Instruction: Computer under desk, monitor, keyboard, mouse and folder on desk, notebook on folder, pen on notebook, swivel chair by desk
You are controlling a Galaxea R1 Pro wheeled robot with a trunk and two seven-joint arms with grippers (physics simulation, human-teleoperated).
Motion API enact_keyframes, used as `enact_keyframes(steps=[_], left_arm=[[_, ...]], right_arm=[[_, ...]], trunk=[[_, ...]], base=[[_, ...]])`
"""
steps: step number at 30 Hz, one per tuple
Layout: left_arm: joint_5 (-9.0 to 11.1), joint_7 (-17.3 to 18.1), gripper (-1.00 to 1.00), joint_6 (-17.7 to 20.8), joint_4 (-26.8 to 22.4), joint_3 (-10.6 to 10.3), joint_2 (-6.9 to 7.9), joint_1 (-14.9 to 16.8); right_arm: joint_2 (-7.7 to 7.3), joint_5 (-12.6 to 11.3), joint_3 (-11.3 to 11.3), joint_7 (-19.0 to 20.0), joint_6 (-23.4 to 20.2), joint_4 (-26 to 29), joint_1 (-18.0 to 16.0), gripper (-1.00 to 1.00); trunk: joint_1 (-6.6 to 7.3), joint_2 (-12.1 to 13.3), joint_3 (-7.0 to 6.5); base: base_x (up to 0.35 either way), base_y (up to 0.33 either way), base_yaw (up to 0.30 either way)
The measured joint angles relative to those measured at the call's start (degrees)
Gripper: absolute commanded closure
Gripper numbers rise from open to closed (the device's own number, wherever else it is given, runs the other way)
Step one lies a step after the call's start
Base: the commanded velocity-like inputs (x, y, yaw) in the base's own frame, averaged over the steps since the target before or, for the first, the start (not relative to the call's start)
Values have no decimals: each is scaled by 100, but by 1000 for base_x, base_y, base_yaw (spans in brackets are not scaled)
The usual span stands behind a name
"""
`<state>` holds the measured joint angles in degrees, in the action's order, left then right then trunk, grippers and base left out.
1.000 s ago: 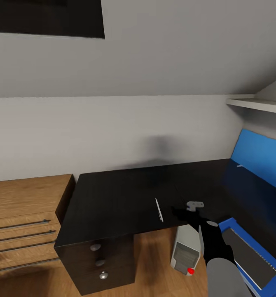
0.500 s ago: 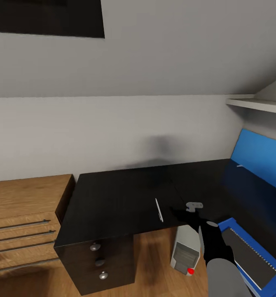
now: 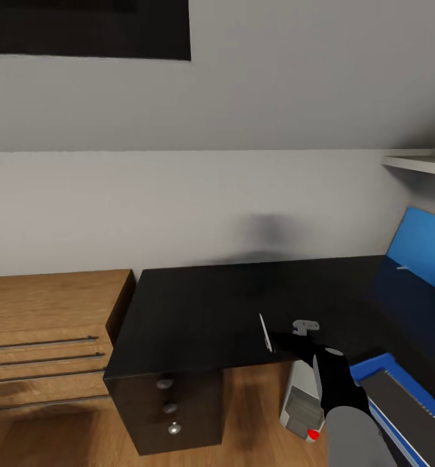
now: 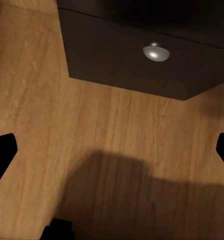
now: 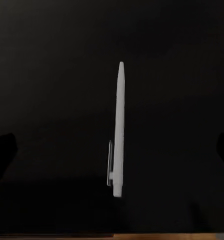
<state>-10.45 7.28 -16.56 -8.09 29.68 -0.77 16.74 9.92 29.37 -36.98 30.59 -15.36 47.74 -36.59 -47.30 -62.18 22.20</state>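
Head view: pen [image 3: 266, 333] lies near the bench [image 3: 211, 311] front edge, just left of your right pincer [image 3: 289, 340]. Right wrist view: pen [image 5: 117, 130] centred between the spread, empty fingers, long axis pointing away. Left wrist view: left pincer wide, empty, over floor [image 4: 91, 135].

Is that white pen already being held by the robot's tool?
No, the pen lies free on the black desk, with the open right tool's fingers far apart at the edges.
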Motion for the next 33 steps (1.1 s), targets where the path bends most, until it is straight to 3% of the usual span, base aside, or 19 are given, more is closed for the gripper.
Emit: enact_keyframes(steps=[20, 25, 33], left_arm=[[-8, 2, -100, 0, 4, -3, 0, 0], [-9, 1, -100, 0, 9, -3, -5, 1], [-9, 2, -100, 0, 12, -3, -8, 2]], right_arm=[[0, 1, -4, -8, 7, 30, 0, -100], [0, 10, -5, -11, 15, 44, 1, -100], [1, 38, -3, -38, 17, 254, 1, -100]], trunk=[[0, 0, 1], [0, 0, 2], [0, 0, 3]], base=[[0, 0, 271], [0, -41, 94], [0, -255, 17]])
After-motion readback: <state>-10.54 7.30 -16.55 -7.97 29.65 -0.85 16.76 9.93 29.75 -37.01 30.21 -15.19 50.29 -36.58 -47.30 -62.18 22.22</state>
